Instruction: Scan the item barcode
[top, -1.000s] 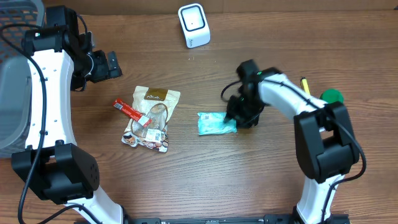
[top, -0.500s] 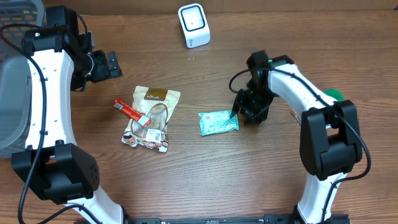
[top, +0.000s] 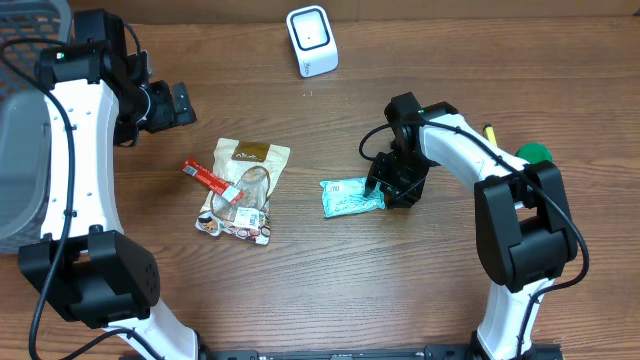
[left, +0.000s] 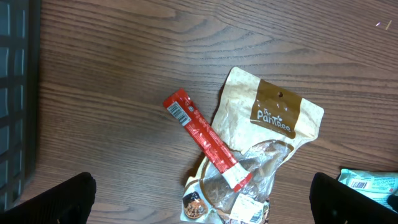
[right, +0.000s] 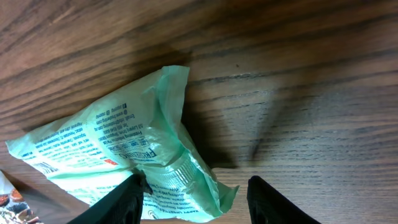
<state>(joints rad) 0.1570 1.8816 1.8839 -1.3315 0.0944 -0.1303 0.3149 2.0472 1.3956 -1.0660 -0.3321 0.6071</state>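
Packet (top: 350, 196) lies flat, long axis running left to right.

Left arm (top: 75, 150): white curved shells are joined by black joints.
Right arm (top: 455, 145): the same white shells and black joints are seen.
Cable (top: 372, 140): a black lead is looped just behind the tool.
Left fingertips (left: 56, 199): black, rounded.
Right fingertips (right: 127, 199): black, blunt.

The tabletop (top: 330, 290) was brown wood with visible grain and a dull, low sheen. The green packet (right: 118, 149) was thin, crinkled plastic film, glossy along its creases. The tan pouch (left: 273, 118) looked like matt kraft paper with a clear, shiny window. The red stick sachet (left: 202, 134) was glossy film. The white scanner (top: 312, 40) was smooth plastic.
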